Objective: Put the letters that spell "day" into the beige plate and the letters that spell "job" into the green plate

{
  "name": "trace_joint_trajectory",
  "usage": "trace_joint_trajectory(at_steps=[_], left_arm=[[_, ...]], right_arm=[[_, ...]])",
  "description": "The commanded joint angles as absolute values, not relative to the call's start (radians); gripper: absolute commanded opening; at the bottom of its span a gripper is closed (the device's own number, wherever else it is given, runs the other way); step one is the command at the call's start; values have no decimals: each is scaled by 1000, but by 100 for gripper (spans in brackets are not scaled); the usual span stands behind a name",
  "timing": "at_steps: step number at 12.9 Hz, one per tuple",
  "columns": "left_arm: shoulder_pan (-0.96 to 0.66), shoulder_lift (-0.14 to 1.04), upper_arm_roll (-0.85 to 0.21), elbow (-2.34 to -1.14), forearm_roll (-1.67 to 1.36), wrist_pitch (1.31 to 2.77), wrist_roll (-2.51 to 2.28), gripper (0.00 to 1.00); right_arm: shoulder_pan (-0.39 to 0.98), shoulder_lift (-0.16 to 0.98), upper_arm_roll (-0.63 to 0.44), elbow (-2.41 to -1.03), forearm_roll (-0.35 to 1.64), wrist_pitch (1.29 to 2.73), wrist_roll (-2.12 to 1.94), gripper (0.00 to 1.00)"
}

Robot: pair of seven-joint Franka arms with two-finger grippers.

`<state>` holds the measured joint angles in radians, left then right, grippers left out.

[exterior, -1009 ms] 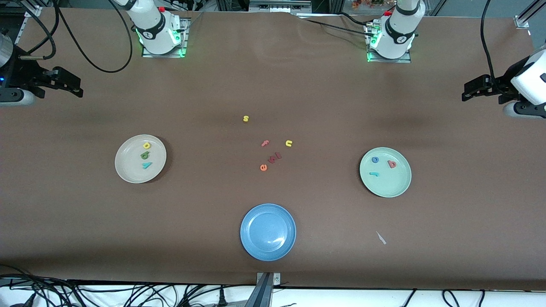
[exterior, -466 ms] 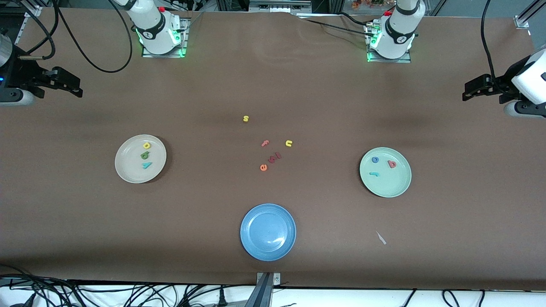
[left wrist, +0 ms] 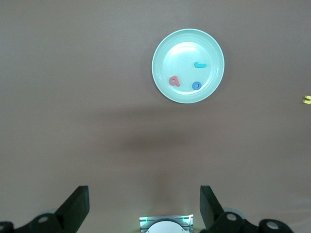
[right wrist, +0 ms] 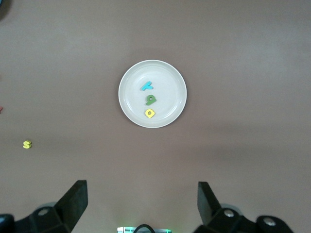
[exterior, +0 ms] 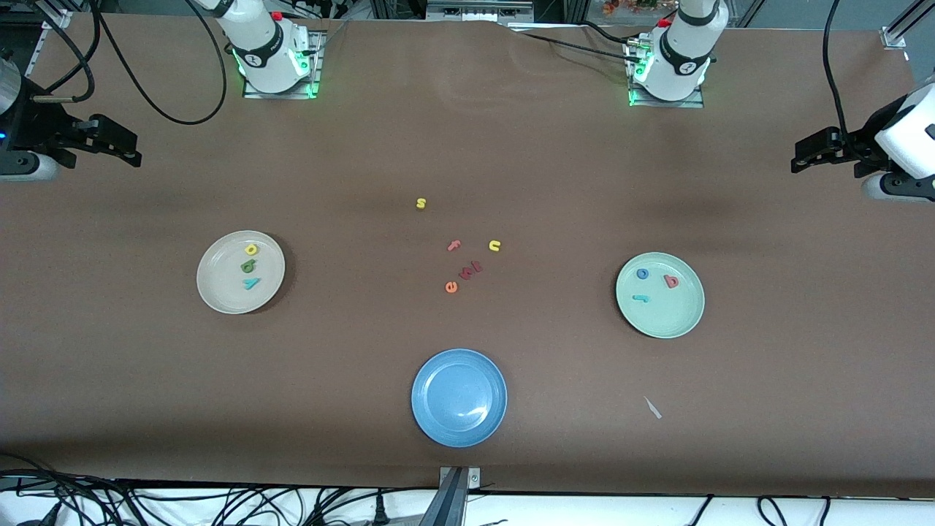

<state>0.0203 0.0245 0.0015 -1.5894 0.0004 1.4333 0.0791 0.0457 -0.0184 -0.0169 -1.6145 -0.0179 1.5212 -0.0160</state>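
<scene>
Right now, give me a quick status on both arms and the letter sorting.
Left tool and right tool open, empty, parked high. Day letters in beige plate; job letters in green plate. Nothing in the way.

On the bench (exterior: pixel 511 146), one plate (exterior: pixel 216 292) lies toward the right arm's end with three letters (exterior: pixel 250 267) in it; another plate (exterior: pixel 668 318) lies toward the left arm's end, also holding three letters (exterior: pixel 655 283). Between them lie loose letters (exterior: pixel 464 256), and a third plate (exterior: pixel 459 397) sits nearer the front camera.
</scene>
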Motion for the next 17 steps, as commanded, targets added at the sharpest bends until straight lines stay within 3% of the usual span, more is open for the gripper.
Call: trace_joint_trajectory(at_steps=[1, 17], left_arm=[[17, 9, 9, -1592, -23, 1427, 69, 100], [15, 8, -3, -1597, -46, 1532, 38, 100]], right_arm=[[34, -25, -6, -1620, -21, 1514, -26, 100], [34, -25, -8, -1621, -21, 1514, -26, 100]])
